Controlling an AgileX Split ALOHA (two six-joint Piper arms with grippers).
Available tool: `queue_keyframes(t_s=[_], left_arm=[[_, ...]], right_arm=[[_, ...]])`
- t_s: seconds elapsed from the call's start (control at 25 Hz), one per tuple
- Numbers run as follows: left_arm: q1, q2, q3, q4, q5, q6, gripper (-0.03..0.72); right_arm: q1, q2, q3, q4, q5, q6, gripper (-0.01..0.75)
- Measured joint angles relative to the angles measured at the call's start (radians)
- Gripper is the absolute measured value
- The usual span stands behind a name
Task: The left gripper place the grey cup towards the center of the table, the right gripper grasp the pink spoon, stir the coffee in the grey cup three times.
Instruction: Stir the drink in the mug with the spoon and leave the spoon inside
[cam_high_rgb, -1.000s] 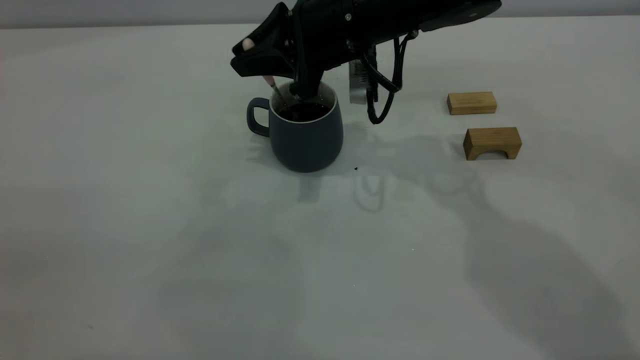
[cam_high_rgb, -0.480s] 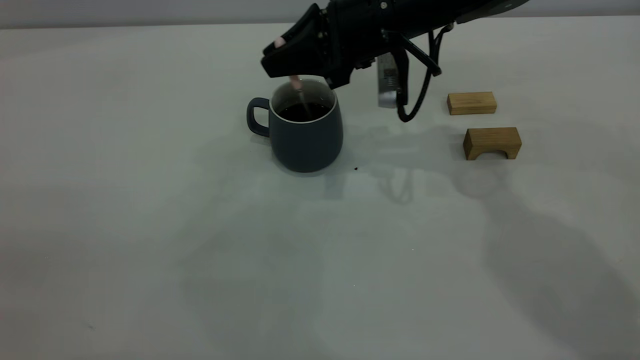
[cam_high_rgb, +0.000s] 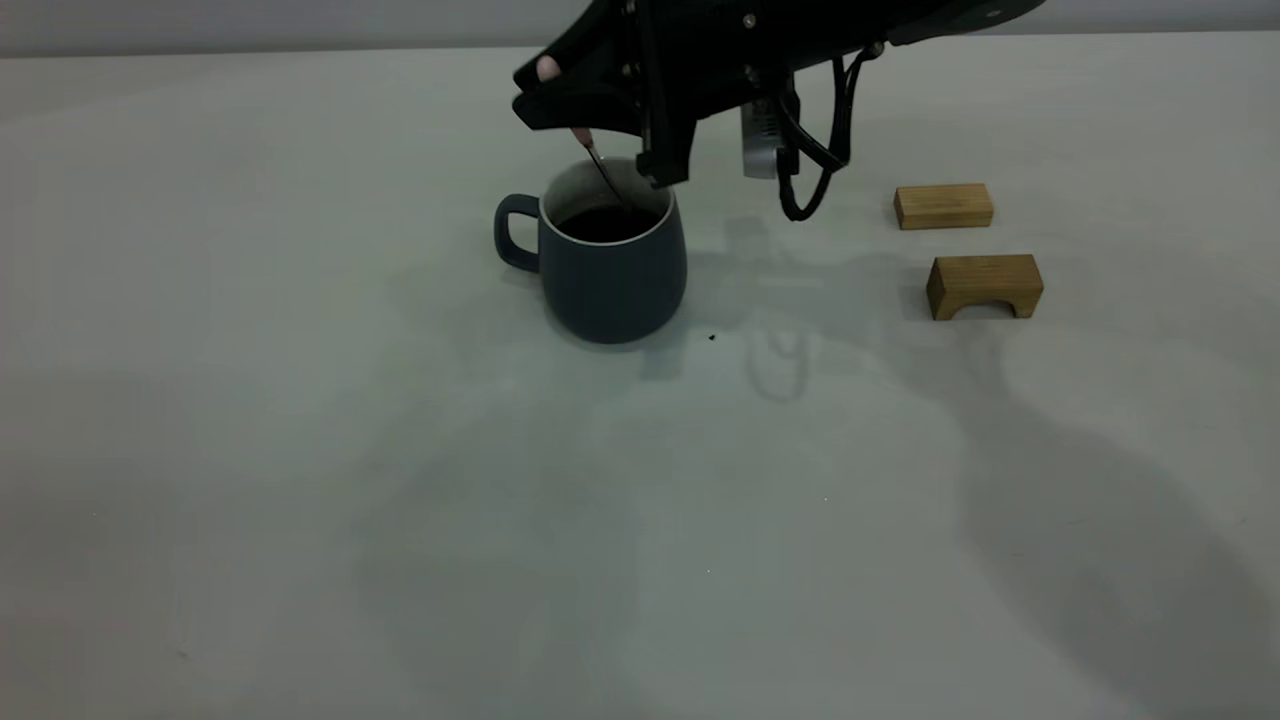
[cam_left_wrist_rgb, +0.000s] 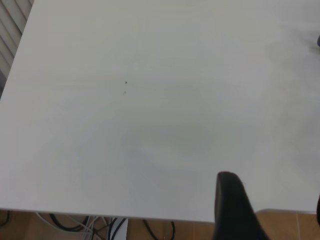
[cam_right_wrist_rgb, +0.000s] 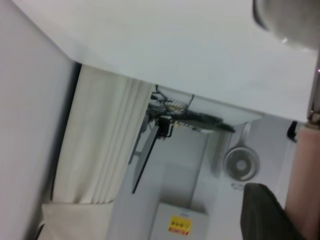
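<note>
jaws of right gripper, clamping pink spoon, are above grey cup.

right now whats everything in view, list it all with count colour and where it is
grey cup: 1, dark slate grey with white inside, upright near the table's middle, handle toward the left arm's side
coffee: dark brown-black, inside the cup
pink spoon: 1, pale pink handle with metal neck, tilted, lower end dipping into the cup
wooden blocks: 2, tan, on the right arm's side of the cup; the nearer one is arched
table: 1, pale grey-white
right gripper: black, above the cup, shut on the spoon
left gripper: black, over the table edge
</note>
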Motion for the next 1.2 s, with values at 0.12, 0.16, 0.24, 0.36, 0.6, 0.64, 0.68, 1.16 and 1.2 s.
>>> queue_keyframes(t_s=[0.12, 0.16, 0.24, 0.36, 0.6, 0.64, 0.68, 1.16, 1.2], left_arm=[[0.000, 0.000, 0.000, 0.000, 0.000, 0.000, 0.469], [0.000, 0.000, 0.000, 0.000, 0.000, 0.000, 0.469], [0.000, 0.000, 0.000, 0.000, 0.000, 0.000, 0.469], [0.000, 0.000, 0.000, 0.000, 0.000, 0.000, 0.469], [0.000, 0.000, 0.000, 0.000, 0.000, 0.000, 0.469], [0.000, 0.000, 0.000, 0.000, 0.000, 0.000, 0.469], [0.000, 0.000, 0.000, 0.000, 0.000, 0.000, 0.469], [0.000, 0.000, 0.000, 0.000, 0.000, 0.000, 0.469], [0.000, 0.000, 0.000, 0.000, 0.000, 0.000, 0.469]], right_arm=[[-0.012, 0.000, 0.000, -0.051, -0.007, 0.055, 0.126], [-0.016, 0.000, 0.000, -0.069, -0.007, 0.102, 0.126], [-0.018, 0.000, 0.000, -0.098, 0.001, 0.229, 0.126], [-0.017, 0.000, 0.000, -0.134, 0.034, 0.401, 0.126], [0.016, 0.000, 0.000, -0.080, 0.076, 0.440, 0.126], [0.023, 0.000, 0.000, -0.066, 0.079, 0.416, 0.126], [0.028, 0.000, 0.000, -0.053, 0.081, 0.385, 0.126], [-0.007, 0.000, 0.000, -0.157, -0.003, 0.109, 0.126], [-0.009, 0.000, 0.000, -0.178, 0.004, 0.110, 0.126]])
